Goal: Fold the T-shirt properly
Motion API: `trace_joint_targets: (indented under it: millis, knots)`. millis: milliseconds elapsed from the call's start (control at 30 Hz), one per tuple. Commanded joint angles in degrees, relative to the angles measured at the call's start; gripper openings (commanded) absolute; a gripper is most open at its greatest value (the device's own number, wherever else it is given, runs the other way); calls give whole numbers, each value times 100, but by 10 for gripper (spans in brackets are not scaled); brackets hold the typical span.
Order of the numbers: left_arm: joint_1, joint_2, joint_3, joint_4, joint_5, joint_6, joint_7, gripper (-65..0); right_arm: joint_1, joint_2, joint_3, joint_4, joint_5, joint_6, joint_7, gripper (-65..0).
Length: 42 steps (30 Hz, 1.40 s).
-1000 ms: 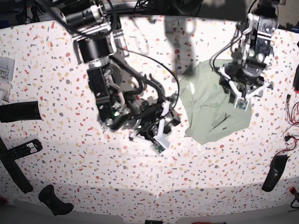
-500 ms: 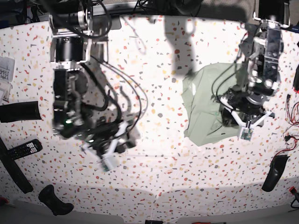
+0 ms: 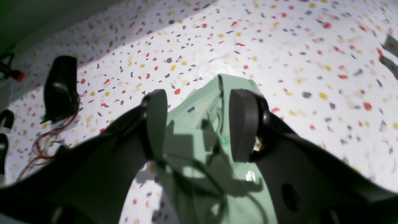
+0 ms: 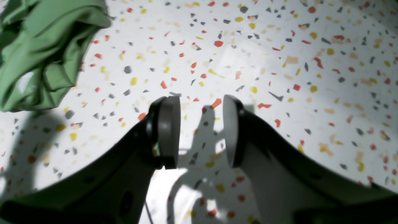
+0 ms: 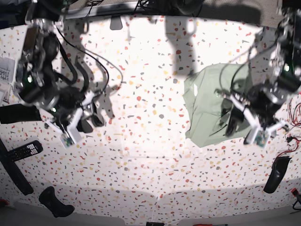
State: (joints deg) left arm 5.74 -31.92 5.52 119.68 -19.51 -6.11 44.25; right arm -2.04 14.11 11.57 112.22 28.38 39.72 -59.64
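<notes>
Toward three o'clock on the speckled terrazzo tabletop (image 5: 155, 141), the left gripper (image 3: 197, 124) is hovering, jaws apart and empty, over the bunched pale sage-green fabric T-shirt (image 5: 207, 108), rising away from it, while the right gripper (image 4: 200, 130) is hanging half-open and empty at nine o'clock.

I see hard overhead light, glare whitening centre of terrazzo tabletop (image 5: 155, 136). Sharp arm shadows. Base view bowed at edges. Wrist views blurred toward right edges, fingers soft.

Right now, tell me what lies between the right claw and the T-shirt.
Only bare speckled tabletop. In the base view nothing sits between the right claw and the T-shirt; the right wrist view agrees.
</notes>
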Motion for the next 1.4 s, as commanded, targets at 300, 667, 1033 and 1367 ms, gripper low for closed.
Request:
trace_joint_targets:
  millis: [300,667,1033,1367]
  knots:
    - [1589,-111,-1932,533,-59,26,22,-362,-1451,31,1113,1508,804,28,13,-429]
    - [3585,293,-3477,730,-844,-763,452,-363,-3482,-227,2420,2269,1429,28,-358,-430]
    - [5619,667,-3773,708,-988,-1237,525,-362,-5066,-979,2752,2278,1860,28,-295,-429]
    - [5635,752,-3593,-1679,-343,-2085,-581,-362,-5519,-824,2341,1720,1856,28,-271,-429]
